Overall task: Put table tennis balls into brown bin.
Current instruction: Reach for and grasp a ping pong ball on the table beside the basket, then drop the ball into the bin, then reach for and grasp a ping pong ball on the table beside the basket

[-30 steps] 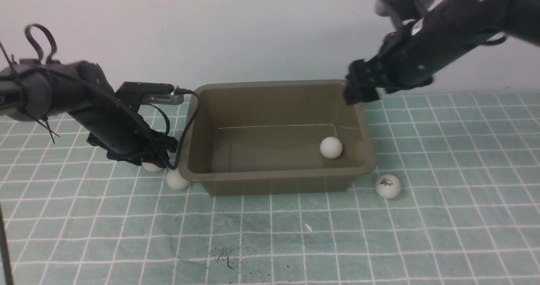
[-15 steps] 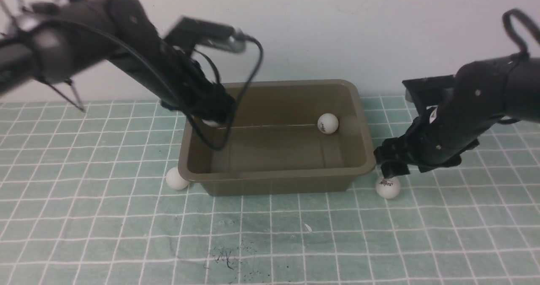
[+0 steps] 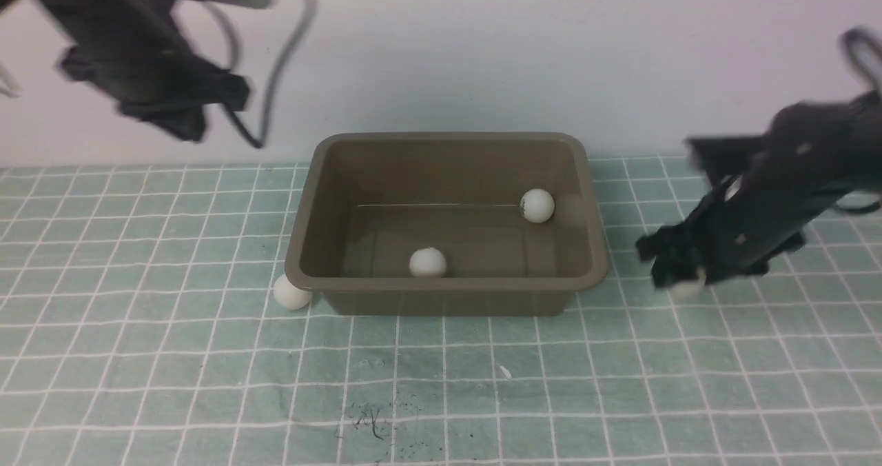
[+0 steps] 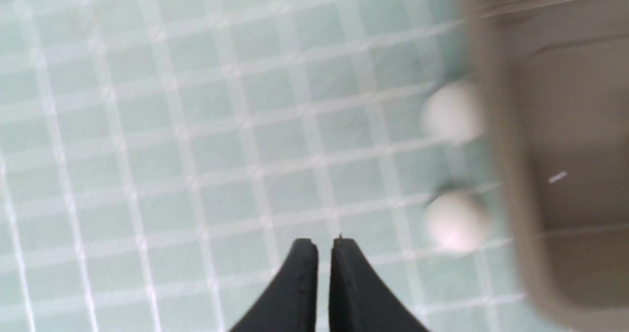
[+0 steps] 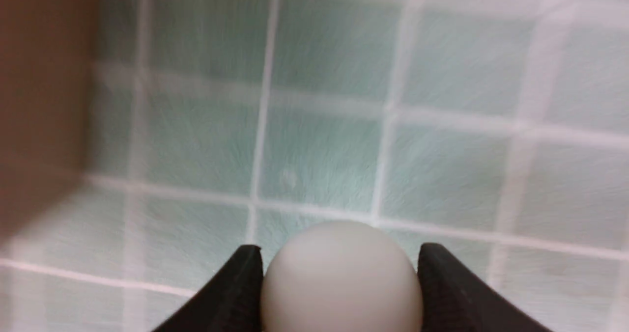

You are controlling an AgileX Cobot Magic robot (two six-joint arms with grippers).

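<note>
1. left gripper (image 3: 189, 127): up high at the far left, in front of the white wall (image 3: 482, 38). badly motion-blurred in the front view. the left wrist view shows its fingers (image 4: 300, 273) pressed together with nothing between them.
2. loose ball (image 3: 292, 291): on the green grid cloth (image 3: 138, 383), outside the brown bin (image 3: 448, 302) at its front-left corner. just beside the bin's wall, tucked partly under the flared rim.
3. brown bin: upright, mid-cloth, long side facing the front camera, back side near the wall.
4. front ball (image 3: 427, 262): inside the bin, on the floor close to the front wall, slightly left of centre.
5. logo ball (image 3: 537, 205): inside the bin, back-right area, where the floor meets the back wall. small dark mark on its left side.
6. right gripper (image 3: 679, 273): low over the cloth, right of the bin and apart from it, blurred. its two fingers pinch the held ball (image 5: 341, 278) from either side. in the front view the ball shows white at the fingertips. cannot tell whether the ball touches the cloth.
</note>
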